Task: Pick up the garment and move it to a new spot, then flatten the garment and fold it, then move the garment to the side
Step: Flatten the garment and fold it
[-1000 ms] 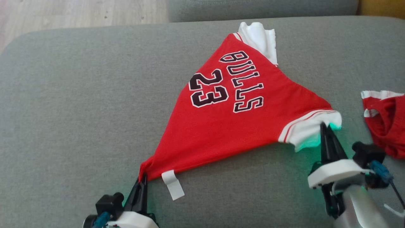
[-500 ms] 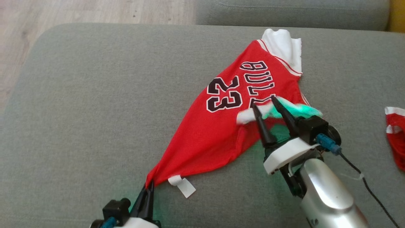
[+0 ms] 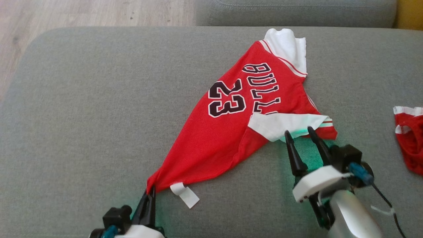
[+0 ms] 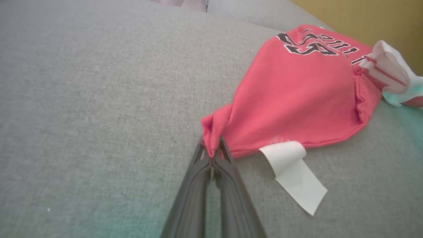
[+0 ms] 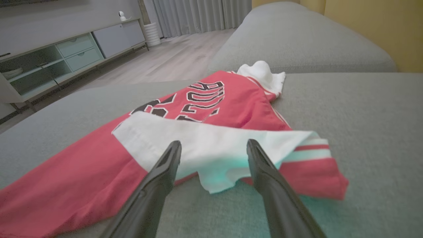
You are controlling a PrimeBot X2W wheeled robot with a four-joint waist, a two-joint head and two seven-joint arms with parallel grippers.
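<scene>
A red garment [image 3: 224, 132] printed "BULLS 23" lies on the grey sofa cushion [image 3: 82, 115]. Its white sleeve [image 3: 284, 124] is folded over onto the red body. My left gripper [image 3: 150, 193] is shut on the garment's bunched lower corner [image 4: 213, 130], and a white label [image 4: 292, 172] hangs beside it. My right gripper [image 3: 299, 132] stands open just short of the folded sleeve [image 5: 211, 152], fingers apart, holding nothing. A second white sleeve [image 3: 286, 44] sticks up at the far end.
Another red and white garment [image 3: 408, 138] lies at the cushion's right edge. A second grey cushion [image 3: 297, 11] sits behind. Wooden floor [image 3: 92, 13] shows at the upper left. A low cabinet [image 5: 43, 62] stands across the room in the right wrist view.
My right gripper carried the white sleeve leftward over the red body, let it go and drew back open. The left gripper kept its hold. The head camera shifted.
</scene>
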